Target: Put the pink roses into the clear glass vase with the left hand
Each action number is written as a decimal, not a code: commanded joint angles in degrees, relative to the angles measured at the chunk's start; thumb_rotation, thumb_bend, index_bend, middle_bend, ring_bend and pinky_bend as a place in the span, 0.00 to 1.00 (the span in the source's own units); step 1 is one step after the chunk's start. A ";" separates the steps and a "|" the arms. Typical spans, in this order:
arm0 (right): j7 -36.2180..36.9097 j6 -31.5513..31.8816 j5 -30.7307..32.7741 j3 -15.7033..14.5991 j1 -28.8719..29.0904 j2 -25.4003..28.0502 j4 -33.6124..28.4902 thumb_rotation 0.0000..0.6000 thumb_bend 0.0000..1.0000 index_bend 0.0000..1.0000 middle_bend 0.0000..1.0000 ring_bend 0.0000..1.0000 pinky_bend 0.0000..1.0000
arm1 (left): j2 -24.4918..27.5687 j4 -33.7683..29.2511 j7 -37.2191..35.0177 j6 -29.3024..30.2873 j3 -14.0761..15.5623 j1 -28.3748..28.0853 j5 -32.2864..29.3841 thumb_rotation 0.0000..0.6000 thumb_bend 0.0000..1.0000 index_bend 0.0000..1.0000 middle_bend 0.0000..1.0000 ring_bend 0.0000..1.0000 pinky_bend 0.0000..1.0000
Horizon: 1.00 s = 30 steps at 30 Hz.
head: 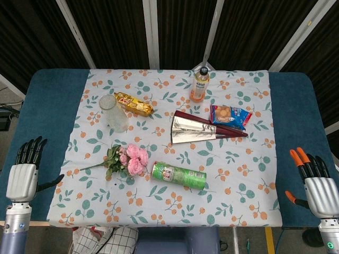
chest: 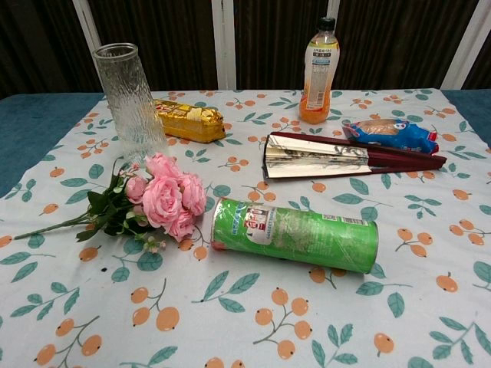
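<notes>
A bunch of pink roses (head: 132, 157) (chest: 167, 199) with green leaves lies flat on the floral cloth, stem pointing left. Just behind it a clear ribbed glass vase (head: 114, 112) (chest: 129, 100) stands upright and holds nothing. My left hand (head: 24, 173) hovers over the blue table edge at the far left, well apart from the roses, fingers spread and holding nothing. At the far right, my right hand (head: 313, 181) is likewise spread and holding nothing. Neither hand appears in the chest view.
A green crisp tube (head: 178, 175) (chest: 295, 234) lies on its side right of the roses. A gold snack pack (head: 133, 103) (chest: 188, 120) sits beside the vase. Further right are a folded fan (head: 204, 129) (chest: 345, 156), a blue biscuit pack (head: 230, 115) and an orange drink bottle (head: 200, 84) (chest: 320, 71).
</notes>
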 commanded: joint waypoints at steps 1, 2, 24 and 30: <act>-0.89 0.42 0.22 0.15 -0.07 -0.41 -0.27 1.00 0.16 0.00 0.00 0.00 0.03 | -0.02 -0.02 -0.39 0.70 -0.54 0.42 0.11 1.00 0.13 0.01 0.01 0.00 0.00; -1.09 0.58 0.36 0.23 -0.08 -0.58 -0.24 1.00 0.16 0.00 0.00 0.00 0.03 | 0.11 -0.11 -0.58 0.77 -0.67 0.54 -0.01 1.00 0.13 0.01 0.01 0.00 0.00; 2.31 -0.66 5.58 1.17 -0.10 -0.06 -0.61 1.00 0.16 0.02 0.00 0.00 0.01 | 2.54 -5.08 -0.27 -12.23 -4.39 -3.69 -9.39 1.00 0.11 0.01 0.03 0.00 0.00; 2.84 -0.81 5.80 1.14 -0.02 0.14 -0.67 1.00 0.16 0.02 0.00 0.00 0.01 | 1.56 -9.95 11.33 -21.58 -5.16 -8.89 -17.90 1.00 0.09 0.00 0.02 0.00 0.00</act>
